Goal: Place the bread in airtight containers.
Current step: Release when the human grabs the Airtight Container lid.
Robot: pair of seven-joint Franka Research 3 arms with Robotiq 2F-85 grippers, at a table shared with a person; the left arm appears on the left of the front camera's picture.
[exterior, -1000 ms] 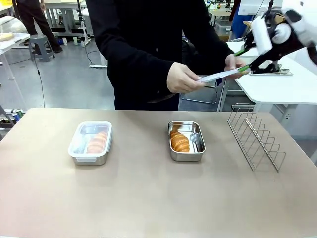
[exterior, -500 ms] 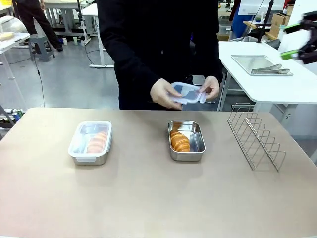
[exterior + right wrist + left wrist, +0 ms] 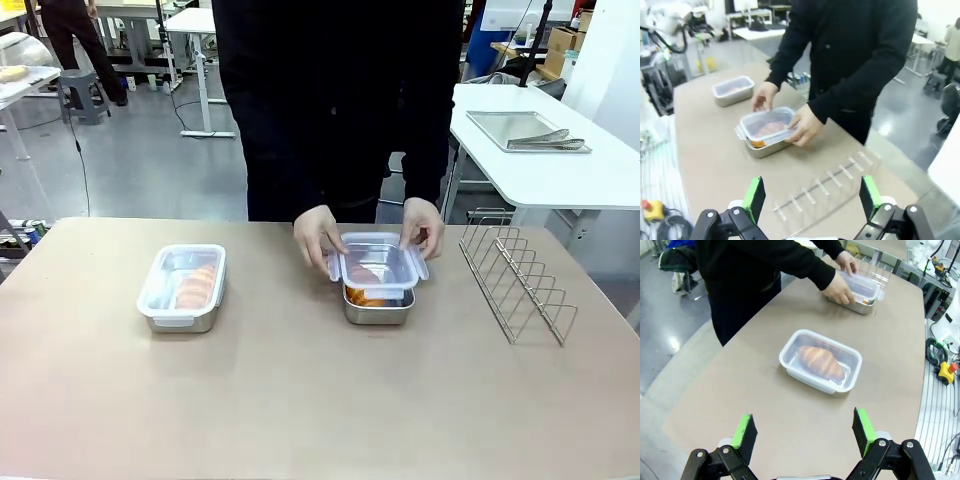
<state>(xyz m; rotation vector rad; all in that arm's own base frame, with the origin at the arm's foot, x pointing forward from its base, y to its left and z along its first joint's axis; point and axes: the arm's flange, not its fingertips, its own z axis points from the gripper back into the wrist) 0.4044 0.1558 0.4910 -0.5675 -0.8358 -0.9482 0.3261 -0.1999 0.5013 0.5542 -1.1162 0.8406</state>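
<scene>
- The left gripper point(image 3: 802, 432) sits at the bottom of the left wrist view with its green pads spread wide and nothing between them, raised above the table point(image 3: 300, 400).
- The right gripper point(image 3: 812, 197) shows at the bottom of the right wrist view, jaws also wide apart and empty, raised above the wire rack point(image 3: 517, 282).
- One croissant point(image 3: 193, 287) lies in the steel container point(image 3: 182, 288) at centre left of the front view, with its clear lid on; from the left wrist view the lid looks seated all round.
- The second croissant point(image 3: 362, 296) lies in the other steel container point(image 3: 378, 303) at the middle of the front view, partly hidden under a clear lid point(image 3: 377, 262).
- The person's two hands point(image 3: 318, 236) hold that lid by its long sides. It looks tilted, its near side still clear of the rim, so I judge it is not pressed home.
- Risk: if the lid goes down crooked, one edge may catch the rim and the seal would not be airtight.
- Risk: the croissant could stand proud of the pan and get squashed, or stop the snap tabs closing; the pictures do not show its height clearly.
- Risk: pressing on one end could slide or tip the light pan on the smooth table.
- Either arm reaching in now could meet the person's hands.
</scene>
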